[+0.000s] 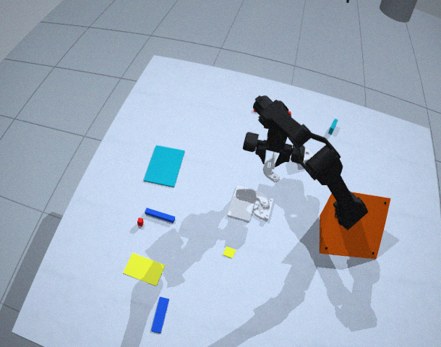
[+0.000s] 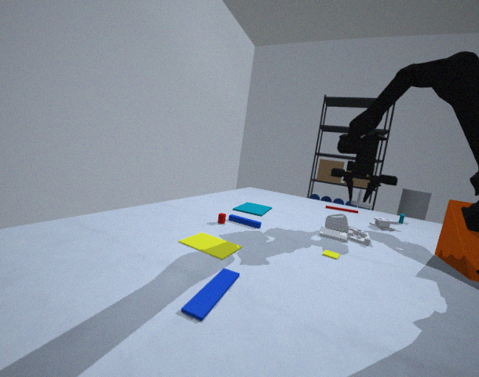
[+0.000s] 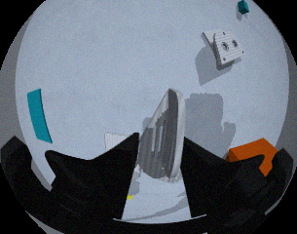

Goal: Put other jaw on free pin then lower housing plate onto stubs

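White table (image 1: 213, 298) (image 2: 292, 324) (image 3: 90, 58) with scattered yellow, blue, teal and red pieces beside pale parts.
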{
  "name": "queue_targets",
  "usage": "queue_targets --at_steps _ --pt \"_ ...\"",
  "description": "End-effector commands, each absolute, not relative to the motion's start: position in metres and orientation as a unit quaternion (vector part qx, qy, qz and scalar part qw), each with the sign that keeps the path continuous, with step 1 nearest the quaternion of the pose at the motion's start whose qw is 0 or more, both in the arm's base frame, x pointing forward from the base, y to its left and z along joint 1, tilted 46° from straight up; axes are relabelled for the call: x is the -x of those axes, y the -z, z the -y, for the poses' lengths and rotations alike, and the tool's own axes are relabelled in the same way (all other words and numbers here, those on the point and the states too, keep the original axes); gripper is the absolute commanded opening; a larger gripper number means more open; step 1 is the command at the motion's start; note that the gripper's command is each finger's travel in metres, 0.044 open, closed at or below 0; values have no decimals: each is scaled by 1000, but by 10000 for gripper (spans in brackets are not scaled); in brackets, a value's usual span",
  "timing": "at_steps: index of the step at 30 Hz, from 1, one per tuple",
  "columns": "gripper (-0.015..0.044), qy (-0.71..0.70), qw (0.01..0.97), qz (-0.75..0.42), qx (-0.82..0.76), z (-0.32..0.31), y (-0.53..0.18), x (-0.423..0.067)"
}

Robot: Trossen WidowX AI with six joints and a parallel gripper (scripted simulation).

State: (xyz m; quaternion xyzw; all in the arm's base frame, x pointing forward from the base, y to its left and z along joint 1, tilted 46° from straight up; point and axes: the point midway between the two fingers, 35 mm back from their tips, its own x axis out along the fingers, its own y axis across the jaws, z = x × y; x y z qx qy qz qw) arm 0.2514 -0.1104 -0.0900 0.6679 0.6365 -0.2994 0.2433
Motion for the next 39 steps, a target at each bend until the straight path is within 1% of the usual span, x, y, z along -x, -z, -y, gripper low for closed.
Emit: queue_targets --at_steps 1,20,39 --pt "134 268 274 -649 -657 105 84 -250" --pt "134 129 402 -690 -587 87 67 -244" --pt "134 -16 513 -702 -493 68 51 -235"
